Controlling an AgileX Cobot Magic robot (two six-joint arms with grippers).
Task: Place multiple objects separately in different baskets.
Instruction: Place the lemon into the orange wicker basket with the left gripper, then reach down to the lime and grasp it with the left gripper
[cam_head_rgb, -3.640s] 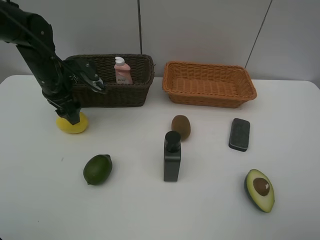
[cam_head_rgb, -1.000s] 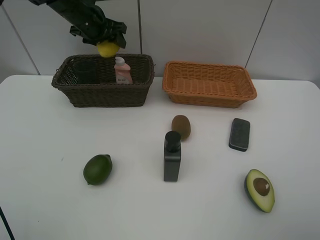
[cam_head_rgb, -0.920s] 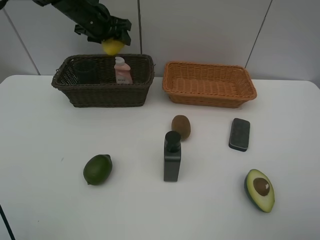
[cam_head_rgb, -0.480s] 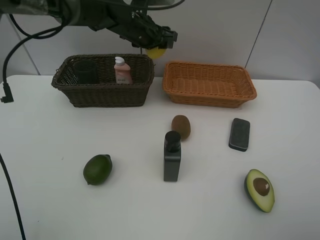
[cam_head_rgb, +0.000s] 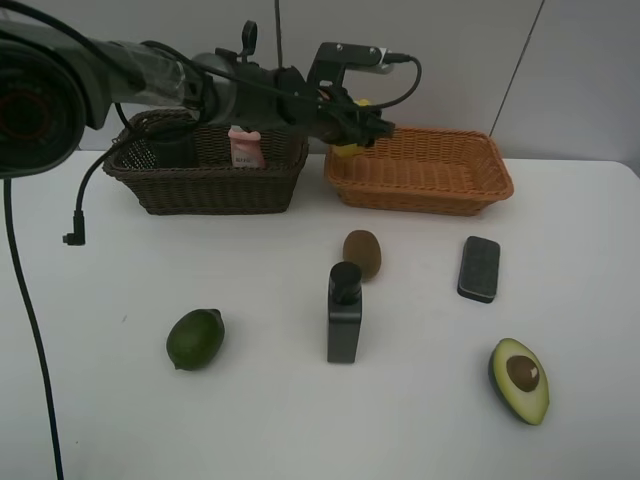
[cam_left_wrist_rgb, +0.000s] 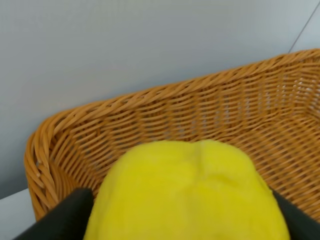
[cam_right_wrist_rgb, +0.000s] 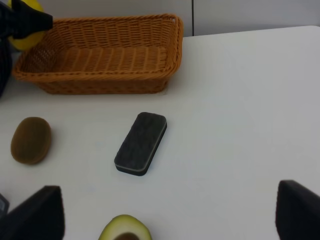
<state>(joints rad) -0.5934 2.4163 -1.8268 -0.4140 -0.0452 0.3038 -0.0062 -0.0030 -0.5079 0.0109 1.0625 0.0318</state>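
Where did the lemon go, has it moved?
Yes. The lemon rose and travelled right, past the dark basket, to over the orange basket near its left end.

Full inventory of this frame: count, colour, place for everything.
lemon: 1, yellow, between the left fingers, over the orange basket's left end
lime: 1, dark green, table, front left
kiwi: 1, brown, table centre
black bottle: 1, black, upright, just in front of the kiwi
pad: 1, dark grey, table, right
avocado half: 1, green with brown pit, front right
pink bottle: 1, pink, in the dark basket
cup: 1, grey, in the dark basket
dark basket: 1, dark brown, back left
orange basket: 1, orange-tan, back right
table: 1, white
left arm: 1, black, reaching across the dark basket
left fingers: black, either side of the lemon
right fingers: black, wide apart, empty
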